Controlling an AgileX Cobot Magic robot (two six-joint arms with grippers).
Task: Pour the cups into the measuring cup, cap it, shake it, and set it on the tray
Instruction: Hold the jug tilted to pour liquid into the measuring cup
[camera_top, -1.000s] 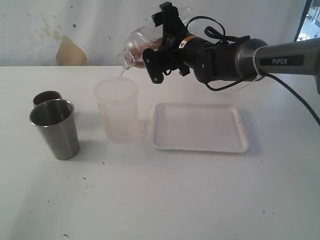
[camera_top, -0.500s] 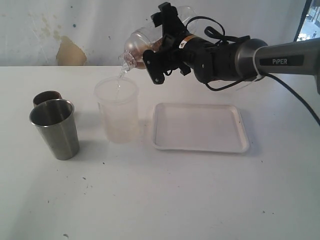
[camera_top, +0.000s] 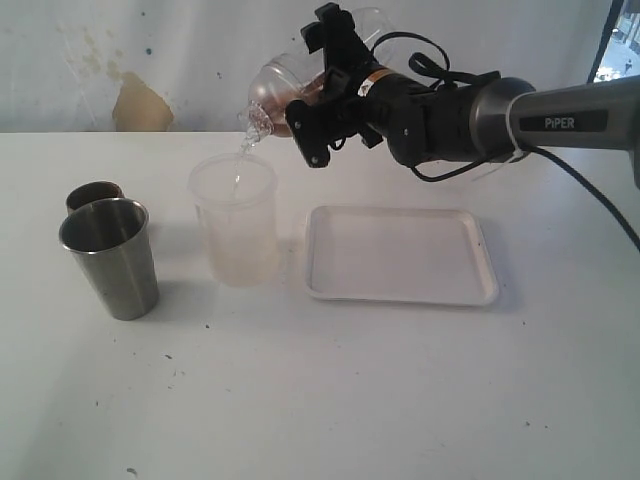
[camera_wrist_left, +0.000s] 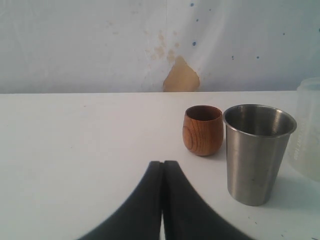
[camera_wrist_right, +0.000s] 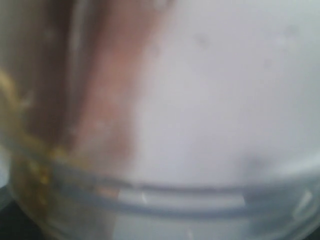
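Observation:
My right gripper (camera_top: 318, 90) is shut on the clear bottle and holds it tipped on its side, high above the table. A thin stream runs from its mouth into the frosted measuring cup right below. Up close in the right wrist view, the bottle fills the picture as a blur and hides the jaws. The steel tumbler (camera_top: 110, 255) (camera_wrist_left: 257, 150) and the copper-brown cup (camera_top: 92, 194) (camera_wrist_left: 202, 129) stand upright at the left. My left gripper (camera_wrist_left: 162, 164) is shut and empty, high over the table, short of both cups. The white tray (camera_top: 400, 250) lies bare.
The frosted measuring cup stands between the tumbler and the tray, its rim under the pouring mouth. My right arm (camera_top: 520, 115) reaches in from the right, above the tray's far edge. A stained white wall (camera_top: 140, 60) closes off the back of the table.
Nothing has visibly shifted. The thin stream keeps running from the tipped bottle into the measuring cup.

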